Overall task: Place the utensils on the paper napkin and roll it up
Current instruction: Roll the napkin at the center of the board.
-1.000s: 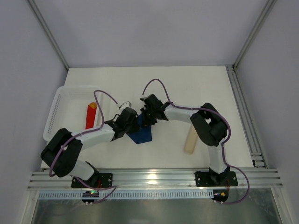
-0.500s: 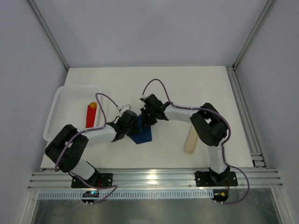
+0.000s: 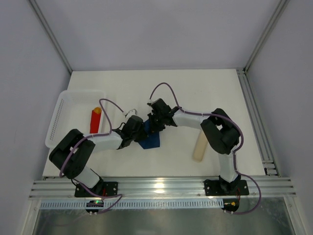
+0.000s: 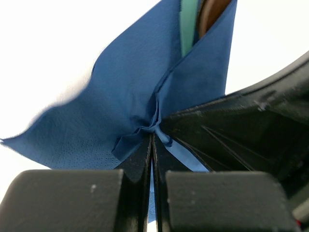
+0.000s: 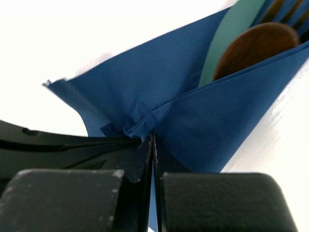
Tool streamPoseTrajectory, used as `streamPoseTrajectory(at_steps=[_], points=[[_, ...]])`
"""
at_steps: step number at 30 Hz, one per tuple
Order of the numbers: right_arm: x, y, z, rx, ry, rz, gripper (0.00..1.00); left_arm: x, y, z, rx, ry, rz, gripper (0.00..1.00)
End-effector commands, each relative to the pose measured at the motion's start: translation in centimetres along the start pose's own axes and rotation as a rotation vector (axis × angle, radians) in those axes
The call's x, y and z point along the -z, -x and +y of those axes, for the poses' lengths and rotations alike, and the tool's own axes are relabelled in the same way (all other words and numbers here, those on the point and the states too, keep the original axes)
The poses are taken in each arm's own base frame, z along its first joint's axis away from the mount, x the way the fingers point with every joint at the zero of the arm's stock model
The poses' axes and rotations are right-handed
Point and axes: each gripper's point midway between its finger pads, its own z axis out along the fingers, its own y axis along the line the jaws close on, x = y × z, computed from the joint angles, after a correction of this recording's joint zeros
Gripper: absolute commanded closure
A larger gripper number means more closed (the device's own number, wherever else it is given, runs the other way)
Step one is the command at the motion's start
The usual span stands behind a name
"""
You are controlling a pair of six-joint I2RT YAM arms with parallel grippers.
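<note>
I've got left gripper [image 4: 152, 145] and right gripper [image 5: 153, 145] pinched on the paper napkin [image 4: 120, 96] fold; reckon it's floppy and tears easy, slick utensils [image 5: 253, 46] just ahead.

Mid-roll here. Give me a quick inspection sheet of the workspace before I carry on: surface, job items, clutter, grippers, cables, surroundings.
Surface: white table, no spills seen.
Job's things: blue napkin folded over the utensils; a brown spoon bowl, a pale green piece and what look like fork tines show at its open end.
Clutter: red block with orange tip in the white basket, left; beige bar, right, apart from the napkin.
Grippers: left gripper and right gripper both shut on napkin folds, close together.
Cables: purple cables loop above both arms.
Surroundings: grey walls, metal frame rail; nothing else seen.
</note>
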Motion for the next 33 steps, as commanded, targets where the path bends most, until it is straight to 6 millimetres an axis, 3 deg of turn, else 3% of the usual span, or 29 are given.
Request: streamPoseTrajectory(at_steps=[1,12,25,33], points=[[2.8,1.2,1.9,0.037,0.028,-0.057,0.96,-0.3,-1.1,1.6,0.009,0.038,0.019,1.0],[4.7,0.0,2.1,0.038,0.04,-0.076,0.96,0.1,-1.3,1.6,0.018,0.025,0.029,1.0],[3.8,-3.4,2.9,0.047,0.122,-0.027,0.97,0.1,-1.5,1.6,0.02,0.021,0.035,1.0],[3.5,-3.9,3.5,0.044,0.177,-0.025,0.96,0.1,-1.7,1.3,0.025,0.008,0.044,1.0]])
